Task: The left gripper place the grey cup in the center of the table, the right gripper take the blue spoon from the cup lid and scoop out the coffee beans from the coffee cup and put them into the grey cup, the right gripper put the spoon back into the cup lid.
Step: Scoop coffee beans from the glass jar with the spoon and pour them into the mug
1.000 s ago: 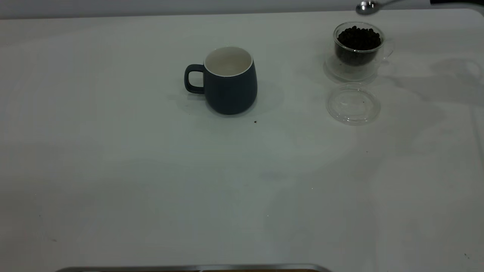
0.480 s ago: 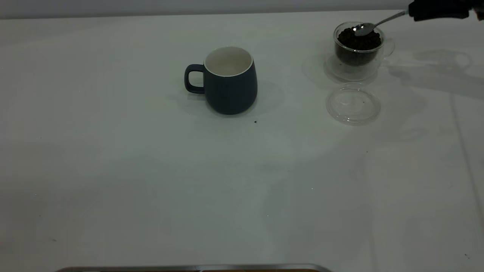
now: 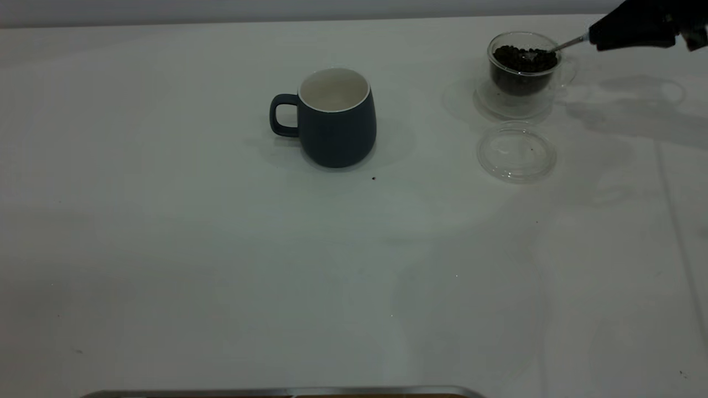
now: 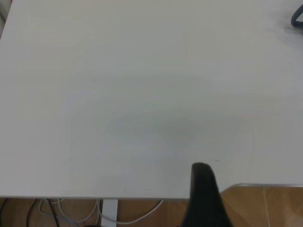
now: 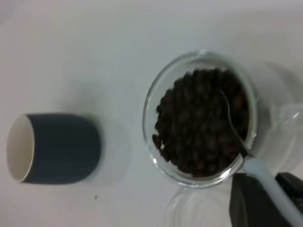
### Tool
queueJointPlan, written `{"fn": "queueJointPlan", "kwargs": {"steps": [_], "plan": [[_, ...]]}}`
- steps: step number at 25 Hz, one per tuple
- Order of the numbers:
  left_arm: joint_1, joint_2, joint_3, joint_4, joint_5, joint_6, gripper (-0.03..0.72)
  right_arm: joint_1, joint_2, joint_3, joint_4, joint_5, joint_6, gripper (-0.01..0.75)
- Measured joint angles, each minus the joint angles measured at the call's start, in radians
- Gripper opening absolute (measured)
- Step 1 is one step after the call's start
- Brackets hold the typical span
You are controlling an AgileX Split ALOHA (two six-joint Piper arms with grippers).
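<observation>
The grey cup [image 3: 334, 119] stands upright and empty near the table's middle, its handle toward the left; the right wrist view also shows this cup [image 5: 57, 147]. At the far right stands the glass coffee cup [image 3: 522, 66], full of beans [image 5: 201, 123]. My right gripper [image 3: 630, 30] hangs just right of it, shut on the blue spoon's pale handle [image 5: 272, 182]. The spoon's metal stem [image 3: 567, 43] slopes over the rim and its bowl is sunk in the beans. The clear cup lid [image 3: 516, 152] lies empty in front of the coffee cup. My left gripper [image 4: 204, 196] is parked over the table's edge.
A stray bean [image 3: 374, 178] lies just in front of the grey cup. A metal-edged strip [image 3: 282, 392] runs along the near table edge. Cables [image 4: 94, 213] hang below the table in the left wrist view.
The spoon came down from above the coffee cup and its bowl went into the beans. The right gripper dropped lower and into the exterior view. The grey cup and lid stayed put.
</observation>
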State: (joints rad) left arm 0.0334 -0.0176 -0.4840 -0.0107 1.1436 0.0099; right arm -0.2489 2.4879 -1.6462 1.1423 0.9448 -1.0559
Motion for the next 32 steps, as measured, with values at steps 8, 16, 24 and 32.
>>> {"fn": "queueJointPlan", "kwargs": {"steps": [8,16,24,32], "plan": [[0.000,0.000,0.000,0.000,0.000,-0.001,0.588,-0.014,0.001,0.000,-0.002,0.054,0.055,0.097],[0.000,0.000,0.000,0.000,0.000,-0.001,0.588,-0.081,0.003,0.000,-0.003,0.133,0.129,0.097],[0.000,0.000,0.000,0.000,0.000,-0.002,0.588,-0.080,0.049,0.000,0.032,0.187,0.132,0.097],[0.000,0.000,0.000,0.000,0.000,-0.002,0.588,-0.080,0.052,0.000,0.075,0.198,0.132,0.097]]}}
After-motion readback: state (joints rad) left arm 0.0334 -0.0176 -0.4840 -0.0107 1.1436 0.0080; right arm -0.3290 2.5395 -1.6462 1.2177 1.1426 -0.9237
